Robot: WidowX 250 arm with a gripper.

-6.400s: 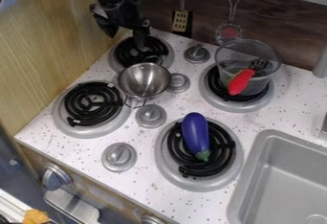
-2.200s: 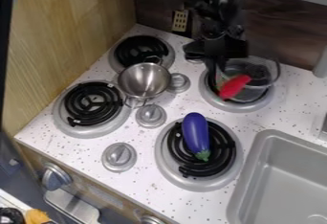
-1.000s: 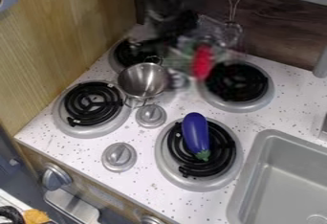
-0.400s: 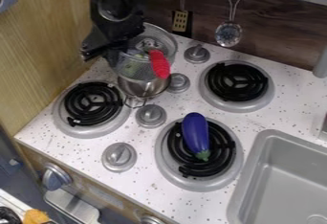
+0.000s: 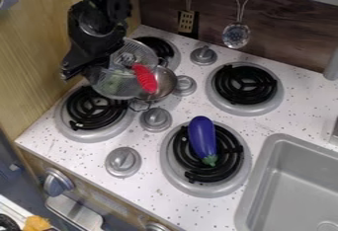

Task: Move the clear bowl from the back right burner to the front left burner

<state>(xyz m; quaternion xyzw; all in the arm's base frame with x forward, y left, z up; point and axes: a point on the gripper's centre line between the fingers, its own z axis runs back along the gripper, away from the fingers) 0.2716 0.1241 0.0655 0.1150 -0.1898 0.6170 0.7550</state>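
The black gripper (image 5: 99, 68) is seen at the far left of the stove top, with its fingers clamped on the left side of the mesh basket (image 5: 109, 88); the exact width of the gap between them cannot be told. The basket is held raised and tilted. Within it are seen a red-handled utensil (image 5: 145, 78), its handle slanted toward the near right, and a green item (image 5: 116, 80), partly veiled by the mesh. The metal pot (image 5: 164, 84) is overlapped by the right side of the basket; whether the two are in contact cannot be told. The far left burner (image 5: 162, 48) and the near left burner (image 5: 93, 110) are partly covered from view. On the near right burner (image 5: 223, 170) a purple eggplant (image 5: 200, 135) is lain, its green stem directed to the near side. The far right burner (image 5: 245, 86) is placed beyond it. Four grey knobs (image 5: 155, 119) are set among the burners. The sink (image 5: 269, 175) is located at the near right. On the far wall (image 5: 277, 25), a slotted spatula (image 5: 186, 21) and a perforated ladle (image 5: 235, 35) are hung.
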